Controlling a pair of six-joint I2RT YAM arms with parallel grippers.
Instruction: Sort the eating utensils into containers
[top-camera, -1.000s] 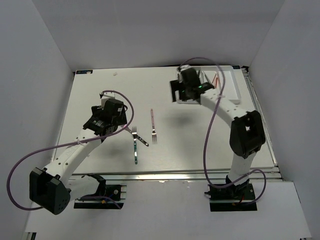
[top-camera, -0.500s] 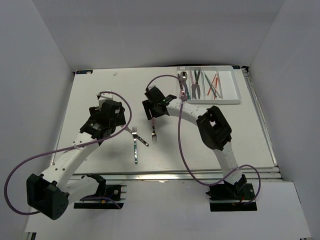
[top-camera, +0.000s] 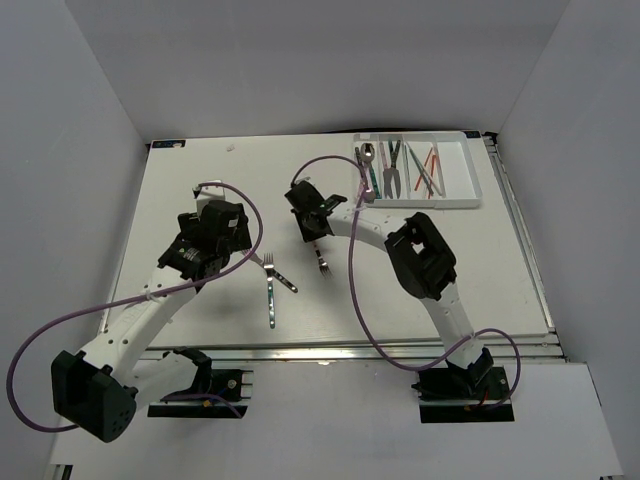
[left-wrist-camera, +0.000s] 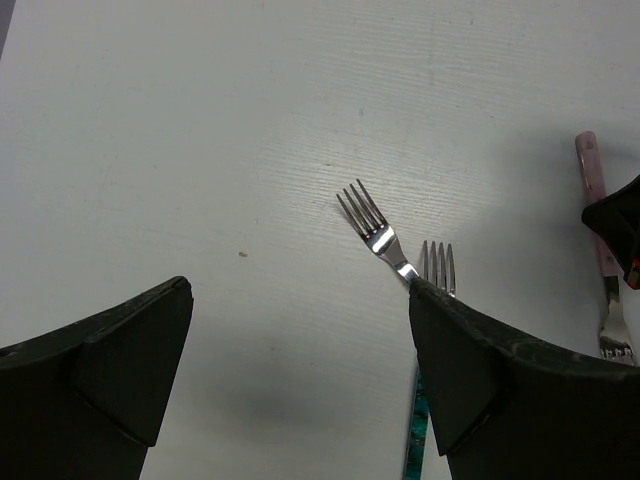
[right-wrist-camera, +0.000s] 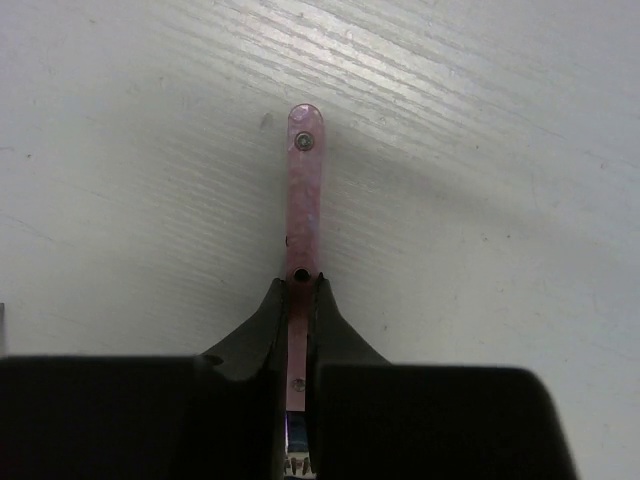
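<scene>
A pink-handled fork (right-wrist-camera: 304, 195) lies low along the white table, and my right gripper (right-wrist-camera: 302, 285) is shut on its handle. From above, that gripper (top-camera: 311, 224) is mid-table with the fork's tines (top-camera: 322, 266) sticking out toward the near edge. Two more forks cross near the front: one teal-handled (top-camera: 270, 298), one darker (top-camera: 281, 277). My left gripper (left-wrist-camera: 298, 290) hangs open above bare table, just left of these two forks (left-wrist-camera: 368, 222). The white tray (top-camera: 466, 168) at the back right holds several utensils (top-camera: 392, 176) in its slots.
White walls close in the table on the left, back and right. The right arm's elbow (top-camera: 420, 258) bends over the table's middle right. Purple cables (top-camera: 352, 250) loop from both arms. A small black tag (top-camera: 168, 144) sits at the back left corner.
My right arm swung from the tray at the back right to the pink-handled fork and shut on its handle; the fork's head shifted slightly right. The left arm barely moved.
</scene>
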